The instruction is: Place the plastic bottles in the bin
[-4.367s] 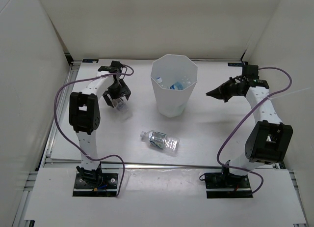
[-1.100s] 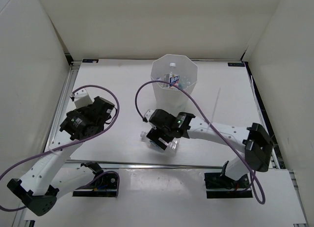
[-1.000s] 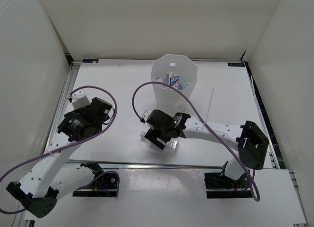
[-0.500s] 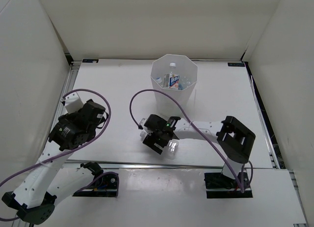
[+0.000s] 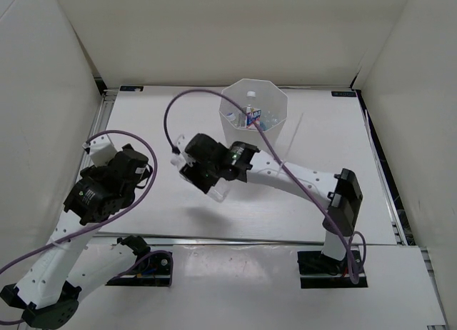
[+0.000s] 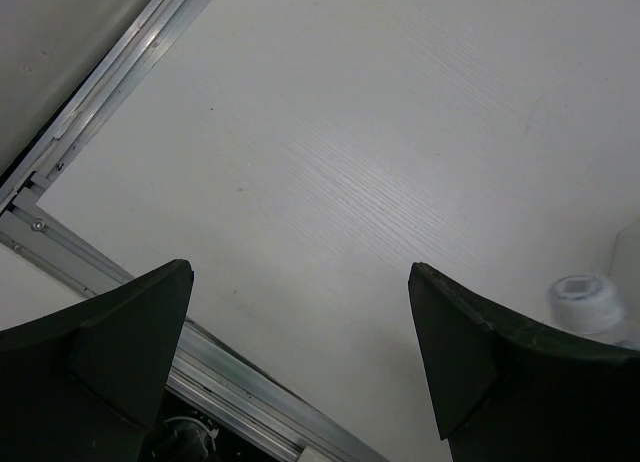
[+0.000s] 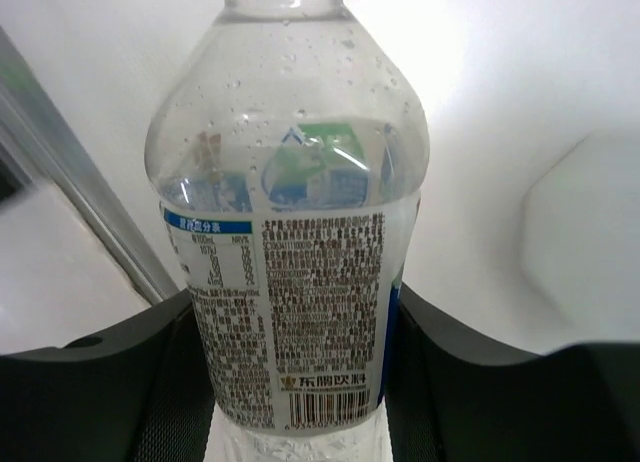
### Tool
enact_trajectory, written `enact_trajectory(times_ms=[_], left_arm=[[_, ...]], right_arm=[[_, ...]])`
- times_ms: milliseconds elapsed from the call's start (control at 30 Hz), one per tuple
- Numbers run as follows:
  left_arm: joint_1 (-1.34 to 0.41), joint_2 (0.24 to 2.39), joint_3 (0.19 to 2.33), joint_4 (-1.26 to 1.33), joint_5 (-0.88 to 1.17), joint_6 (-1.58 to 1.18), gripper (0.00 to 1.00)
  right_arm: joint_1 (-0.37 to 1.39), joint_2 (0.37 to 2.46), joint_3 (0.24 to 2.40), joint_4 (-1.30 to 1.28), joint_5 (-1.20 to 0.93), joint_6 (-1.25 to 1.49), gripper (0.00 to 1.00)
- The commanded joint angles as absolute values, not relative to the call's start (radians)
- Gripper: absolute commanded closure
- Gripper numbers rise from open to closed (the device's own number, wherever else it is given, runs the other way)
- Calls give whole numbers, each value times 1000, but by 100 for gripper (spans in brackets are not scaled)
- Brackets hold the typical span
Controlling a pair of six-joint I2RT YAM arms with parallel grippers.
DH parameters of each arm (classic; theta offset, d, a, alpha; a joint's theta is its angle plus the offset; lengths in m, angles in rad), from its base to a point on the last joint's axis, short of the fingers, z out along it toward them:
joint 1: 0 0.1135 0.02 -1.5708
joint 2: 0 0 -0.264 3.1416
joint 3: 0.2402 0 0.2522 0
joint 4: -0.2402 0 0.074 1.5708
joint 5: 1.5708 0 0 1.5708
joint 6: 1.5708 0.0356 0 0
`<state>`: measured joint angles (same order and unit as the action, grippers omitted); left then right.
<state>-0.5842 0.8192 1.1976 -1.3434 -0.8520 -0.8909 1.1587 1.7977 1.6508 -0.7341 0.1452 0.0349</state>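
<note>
Near left: left gripper (image 6: 300, 282), jaws spread wide, nothing between them, above the table (image 5: 321, 151).
Centre: right gripper (image 7: 295, 327) clamped on a clear bottle (image 7: 290, 232), held above the table.
Far centre: bin (image 5: 285, 108), just right of that bottle, other bottles (image 5: 250, 117) inside.

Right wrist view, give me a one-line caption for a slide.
Clear, labelled plastic bottle gripped between the right arm's dark fingers, neck pointing away.
</note>
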Motion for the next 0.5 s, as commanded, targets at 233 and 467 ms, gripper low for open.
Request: enact_trajectory(times_ms=[233,467], left_arm=[[-580,819,1190,-1371,-879,-873,0],[-580,838,1200,-1345,-870,-853,0]], right_arm=[[953,1641,2250,-724,353,-86,51],[672,1627,2163,-632,197,-83,50]])
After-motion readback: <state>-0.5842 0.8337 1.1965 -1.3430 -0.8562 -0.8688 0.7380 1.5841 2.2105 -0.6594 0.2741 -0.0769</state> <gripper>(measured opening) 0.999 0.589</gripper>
